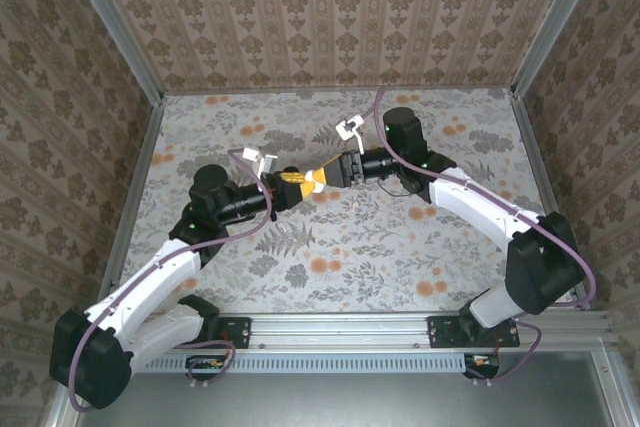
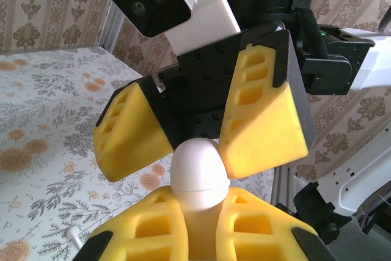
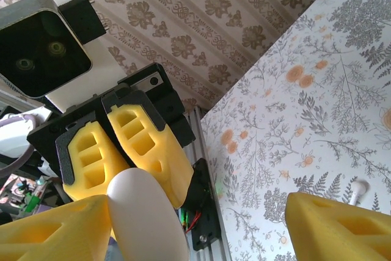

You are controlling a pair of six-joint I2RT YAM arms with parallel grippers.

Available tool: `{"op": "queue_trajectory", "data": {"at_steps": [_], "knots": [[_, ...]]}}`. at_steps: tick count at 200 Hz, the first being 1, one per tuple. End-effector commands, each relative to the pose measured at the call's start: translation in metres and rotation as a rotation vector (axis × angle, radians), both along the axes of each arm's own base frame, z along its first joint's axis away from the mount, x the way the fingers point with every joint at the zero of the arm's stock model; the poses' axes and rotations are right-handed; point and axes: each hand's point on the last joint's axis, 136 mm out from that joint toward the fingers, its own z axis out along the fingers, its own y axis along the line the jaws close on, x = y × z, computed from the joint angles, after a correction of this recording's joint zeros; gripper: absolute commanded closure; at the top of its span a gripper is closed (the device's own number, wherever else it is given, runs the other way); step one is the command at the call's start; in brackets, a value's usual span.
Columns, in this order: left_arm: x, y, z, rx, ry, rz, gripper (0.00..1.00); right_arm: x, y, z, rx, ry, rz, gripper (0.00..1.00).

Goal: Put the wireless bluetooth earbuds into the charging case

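So here's the setup: I'm working over a table [image 1: 350, 257] covered in a pale floral print, grey ferns and leaves with little orange blossoms scattered about. Three sides are boxed in by wallpaper [image 1: 330, 17] in beige and brown, damask motifs running in stripes, with aluminium posts [image 1: 115, 22] at the back corners. An aluminium rail [image 1: 340, 325] runs along the near edge where my arm bases are bolted.

Both my arms reach in and meet above the middle of the table, tip to tip.

My left gripper [image 1: 295, 180] is clamped tight on the white egg-shaped charging case [image 2: 198, 172]. The lower half of the case sits squeezed between my yellow left fingers [image 2: 146, 227], and the rounded top pokes out. There's a thin seam around the case and the lid looks closed.

My right gripper [image 1: 325, 175] faces it with the jaws spread wide and holds nothing. From the left wrist camera, its two yellow fingers [image 2: 263, 114] sit either side of the case's top. From the right wrist camera, one finger is right up against the case and the other is well apart from it. I can't tell if that near one is actually touching.

As for the buds, there's a white earbud [image 2: 73, 233], or what looks like one, with a round head and a short stem. It's lying on the floral surface below the grippers, apart from the case. I can't make out a second one.
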Motion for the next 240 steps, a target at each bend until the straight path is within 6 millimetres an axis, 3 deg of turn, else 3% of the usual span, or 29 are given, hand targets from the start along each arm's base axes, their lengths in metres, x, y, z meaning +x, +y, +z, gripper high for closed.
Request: {"op": "queue_trajectory", "data": {"at_steps": [1,47,147,174,204,240], "knots": [[-0.025,-0.004,0.045,-0.085,-0.14,-0.113,1.0,0.024,-0.004,-0.029,-0.065,0.067,-0.093,0.26],[-0.024,-0.005,0.048,-0.091,-0.142,-0.123,1.0,0.035,-0.008,-0.046,-0.04,0.131,-0.103,0.26],[-0.017,-0.011,0.045,-0.092,-0.13,-0.132,1.0,0.035,-0.009,-0.048,-0.029,0.167,-0.077,0.27],[-0.015,-0.009,0.041,-0.085,-0.129,-0.115,1.0,0.032,-0.026,-0.031,-0.005,0.1,-0.128,0.28],[-0.014,-0.009,0.039,-0.083,-0.123,-0.114,1.0,0.015,-0.05,0.011,0.056,-0.04,-0.2,0.26],[-0.013,-0.012,0.042,-0.086,-0.129,-0.13,1.0,-0.015,-0.05,0.046,0.111,-0.13,-0.157,0.22]]}}
